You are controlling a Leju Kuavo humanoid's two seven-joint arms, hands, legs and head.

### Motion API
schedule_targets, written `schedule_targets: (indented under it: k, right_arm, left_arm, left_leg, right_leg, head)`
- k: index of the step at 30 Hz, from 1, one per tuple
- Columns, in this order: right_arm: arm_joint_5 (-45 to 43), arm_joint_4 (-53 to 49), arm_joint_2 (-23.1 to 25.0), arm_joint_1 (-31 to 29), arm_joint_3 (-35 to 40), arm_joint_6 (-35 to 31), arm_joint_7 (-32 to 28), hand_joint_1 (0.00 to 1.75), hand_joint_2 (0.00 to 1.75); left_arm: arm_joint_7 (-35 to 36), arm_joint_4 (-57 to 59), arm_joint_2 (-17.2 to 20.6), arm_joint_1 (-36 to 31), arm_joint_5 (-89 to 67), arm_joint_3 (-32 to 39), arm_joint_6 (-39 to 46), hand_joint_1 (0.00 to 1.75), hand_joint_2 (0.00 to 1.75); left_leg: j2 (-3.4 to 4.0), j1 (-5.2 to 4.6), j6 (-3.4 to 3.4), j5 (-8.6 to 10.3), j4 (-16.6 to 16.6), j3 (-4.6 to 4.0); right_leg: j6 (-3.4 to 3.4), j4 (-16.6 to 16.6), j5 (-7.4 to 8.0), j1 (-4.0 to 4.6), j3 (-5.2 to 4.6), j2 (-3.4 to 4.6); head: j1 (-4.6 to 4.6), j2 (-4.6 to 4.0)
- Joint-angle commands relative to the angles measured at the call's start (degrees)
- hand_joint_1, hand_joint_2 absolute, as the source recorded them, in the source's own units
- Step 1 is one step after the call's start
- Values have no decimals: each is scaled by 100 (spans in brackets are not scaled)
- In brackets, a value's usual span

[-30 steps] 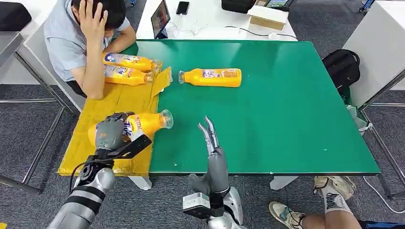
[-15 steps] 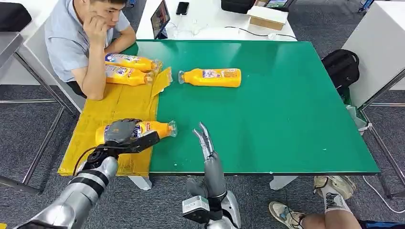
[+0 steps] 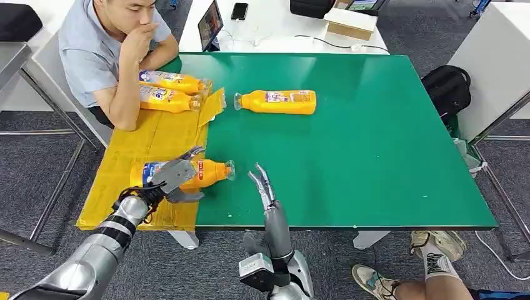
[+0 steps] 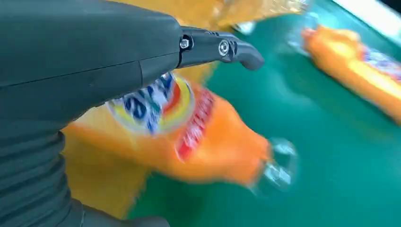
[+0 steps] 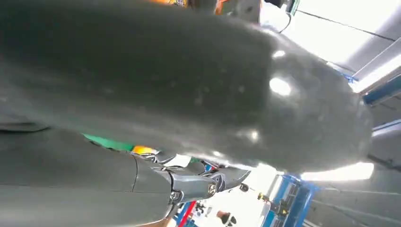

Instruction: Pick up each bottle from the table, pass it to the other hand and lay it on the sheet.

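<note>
An orange bottle (image 3: 209, 172) lies on its side at the near right edge of the yellow sheet (image 3: 140, 147), its clear cap end over the green table (image 3: 375, 144). My left hand (image 3: 170, 177) hovers over its label end with the fingers spread apart and no grip on it. The left wrist view shows that bottle (image 4: 208, 142) blurred beneath the raised fingers (image 4: 217, 47). My right hand (image 3: 265, 185) stands upright near the table's front edge, fingers straight, holding nothing. Another orange bottle (image 3: 278, 101) lies on the green table farther back. Two more bottles (image 3: 172, 81) (image 3: 167, 98) lie on the sheet's far end.
A person (image 3: 106, 50) sits at the far left corner with a forearm resting on the sheet beside the two far bottles. A white desk (image 3: 281, 25) with a laptop and a box stands behind. A black bag (image 3: 447, 87) lies on the floor to the right.
My left hand has set the bottle down on the sheet's edge and spread its fingers off it. My right hand has stayed near the table's front edge.
</note>
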Motion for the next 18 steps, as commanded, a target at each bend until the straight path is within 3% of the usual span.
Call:
schedule_targets:
  k: [1, 4, 8, 9, 18]
  right_arm:
    - [34, 491, -117, -273, 200, -18, 4, 0, 0]
    - [812, 97, 130, 87, -558, -18, 4, 0, 0]
    - [1170, -836, 634, 572, -1532, -18, 4, 0, 0]
    - [1212, -932, 709, 635, -1670, -18, 4, 0, 175]
    - [1170, -937, 730, 662, -1736, -18, 4, 0, 175]
  left_arm:
    - [-449, -2115, -106, 1191, 1669, 450, -378, 0, 175]
    - [-403, -3038, -525, 1618, 2476, 714, 399, 0, 175]
    - [-133, -3749, -1092, 2007, 4188, 1082, 814, 0, 175]
    - [-66, -3972, -1198, 2227, 4637, 1162, 872, 0, 175]
    - [-138, -4154, -1238, 2419, 4847, 1164, 961, 0, 175]
  left_leg:
    - [29, 1, -6, -16, -7, 38]
    - [9, 0, -2, -11, -5, 20]
    - [-8, 2, -4, -20, 10, 13]
    - [-2, -1, -3, -14, 8, 1]
    - [1, 2, -9, -22, 3, 21]
  right_leg:
    - [-10, -9, -8, 3, 31, 18]
    - [-6, -7, -10, 2, 16, -3]
    - [-8, 6, -24, 5, 12, -20]
    - [-6, 6, -17, 1, -2, -10]
    - [-12, -1, -20, 5, 17, -8]
  head:
    - [0, 0]
    - [2, 0]
    - [0, 0]
    - [2, 0]
    - [0, 0]
